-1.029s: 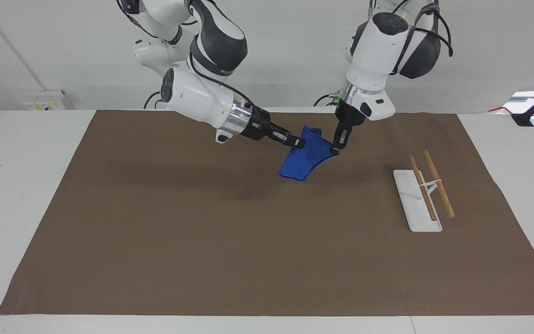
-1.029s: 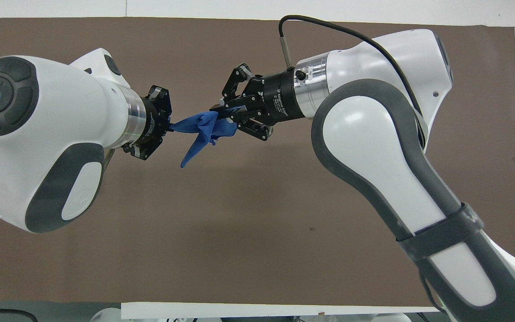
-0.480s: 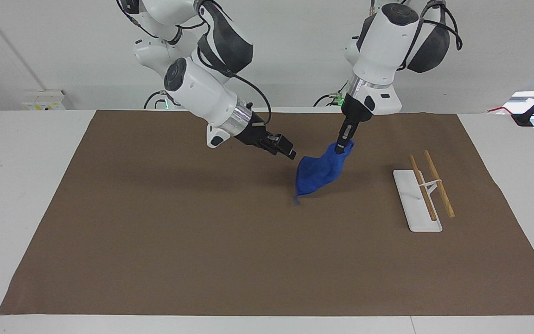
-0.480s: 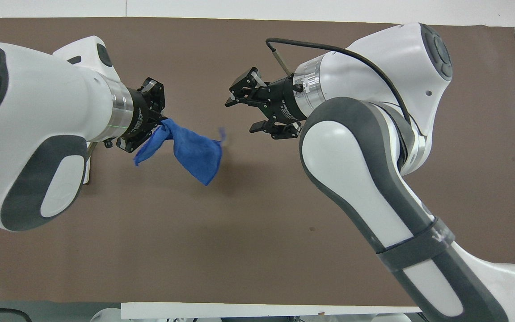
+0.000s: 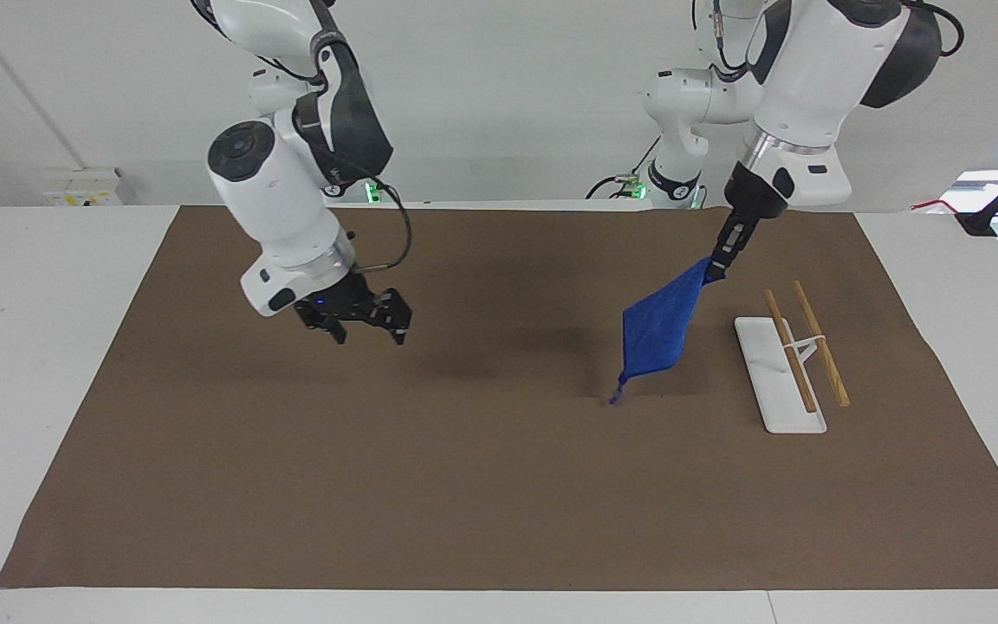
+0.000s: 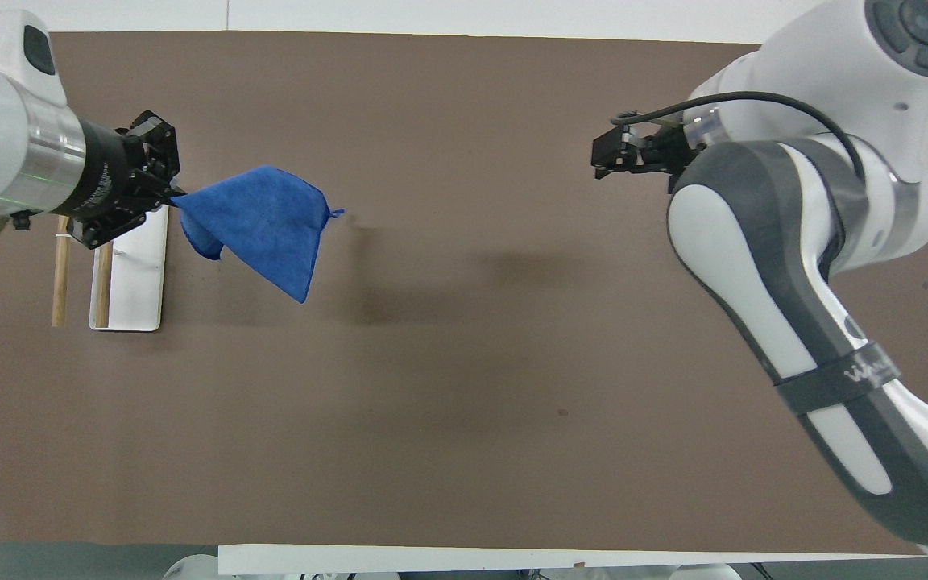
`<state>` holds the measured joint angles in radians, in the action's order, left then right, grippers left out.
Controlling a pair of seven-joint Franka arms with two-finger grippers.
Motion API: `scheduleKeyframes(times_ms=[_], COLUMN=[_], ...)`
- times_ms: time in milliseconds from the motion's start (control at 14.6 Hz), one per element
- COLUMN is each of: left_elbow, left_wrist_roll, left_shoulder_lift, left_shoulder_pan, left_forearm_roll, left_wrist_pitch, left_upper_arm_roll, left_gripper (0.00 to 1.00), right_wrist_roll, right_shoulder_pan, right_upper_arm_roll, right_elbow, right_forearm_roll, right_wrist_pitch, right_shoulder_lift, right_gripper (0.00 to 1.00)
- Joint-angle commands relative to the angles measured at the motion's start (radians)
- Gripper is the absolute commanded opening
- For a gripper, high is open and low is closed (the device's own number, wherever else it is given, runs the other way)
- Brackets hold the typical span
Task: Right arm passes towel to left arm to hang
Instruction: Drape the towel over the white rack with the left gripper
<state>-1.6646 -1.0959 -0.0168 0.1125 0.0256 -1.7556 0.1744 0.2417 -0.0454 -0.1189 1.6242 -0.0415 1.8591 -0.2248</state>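
Note:
The blue towel (image 5: 659,334) hangs by one corner from my left gripper (image 5: 716,269), which is shut on it in the air beside the rack (image 5: 789,364); its loop tail dangles just above the brown mat. In the overhead view the towel (image 6: 258,225) spreads out from the left gripper (image 6: 170,193). My right gripper (image 5: 367,329), with its small blue light, is open and empty, raised over the mat toward the right arm's end. It shows in the overhead view too (image 6: 613,157).
A white base with two wooden rods, the rack (image 6: 130,274), stands on the brown mat (image 5: 464,485) at the left arm's end. White table surrounds the mat. A black stand (image 5: 997,204) sits at the table's edge by the left arm.
The right gripper let go of the towel and drew back toward its own end. The left gripper carried the towel toward the rack; the towel now hangs free.

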Motion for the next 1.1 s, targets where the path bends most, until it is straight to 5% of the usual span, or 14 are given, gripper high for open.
scheduleKeyframes(times_ms=[0, 411, 891, 960, 1029], left_elbow=[0.006, -0.133, -0.348, -0.362, -0.362], left_wrist_roll=[0.106, 0.391, 0.531, 0.536, 0.538], left_shoulder_lift=[-0.003, -0.037, -0.035, -0.034, -0.029], left_shoulder_pan=[-0.094, -0.391, -0.508, -0.522, -0.525], left_forearm_roll=[-0.057, -0.064, -0.064, -0.064, -0.064], left_wrist_pitch=[0.005, -0.200, -0.468, -0.495, -0.501], left_upper_arm_roll=[0.005, 0.005, 0.005, 0.005, 0.004], left_gripper=[0.00, 0.00, 0.00, 0.09, 0.54], right_wrist_roll=[-0.051, -0.154, -0.240, -0.240, -0.240], right_shoulder_pan=[0.059, 0.084, 0.145, 0.145, 0.150], right_upper_arm_roll=[-0.011, -0.007, -0.004, -0.002, -0.004], right_elbow=[-0.013, -0.245, -0.230, -0.215, -0.214], right_forearm_roll=[0.091, 0.196, 0.155, 0.155, 0.155], right_wrist_pitch=[-0.110, -0.475, -0.583, -0.580, -0.575], right_shoulder_lift=[0.053, 0.105, 0.185, 0.196, 0.196], right_gripper=[1.00, 1.00, 1.00, 1.00, 1.00])
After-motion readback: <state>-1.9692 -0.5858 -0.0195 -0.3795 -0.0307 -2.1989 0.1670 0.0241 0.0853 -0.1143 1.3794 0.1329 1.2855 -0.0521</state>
